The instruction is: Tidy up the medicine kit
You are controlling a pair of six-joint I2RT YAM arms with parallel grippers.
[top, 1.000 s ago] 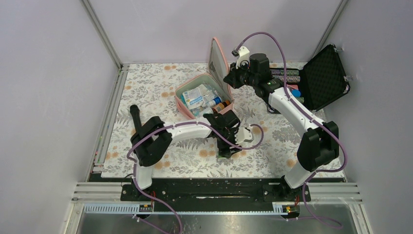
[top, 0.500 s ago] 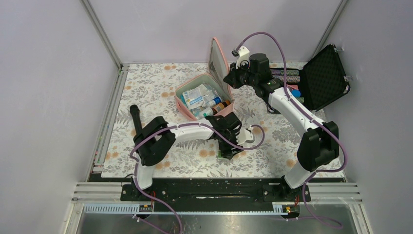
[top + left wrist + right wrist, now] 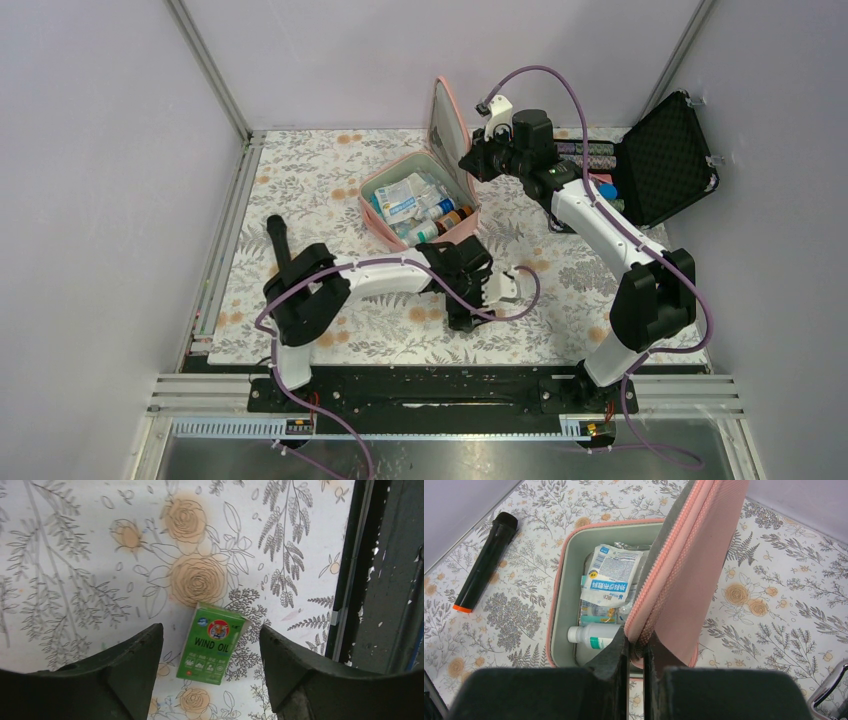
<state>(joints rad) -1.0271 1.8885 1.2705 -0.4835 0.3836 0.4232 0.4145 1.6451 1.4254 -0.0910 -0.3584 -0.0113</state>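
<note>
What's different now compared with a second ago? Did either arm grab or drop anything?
The left arm drew its wrist slightly toward the near edge. The left jaws stand open on either side of the green Wind Oil box, which lies untouched on the table. Nothing was grabbed or released. The right jaws stay shut on the raised lid of the pink medicine kit, whose contents look unchanged.
</note>
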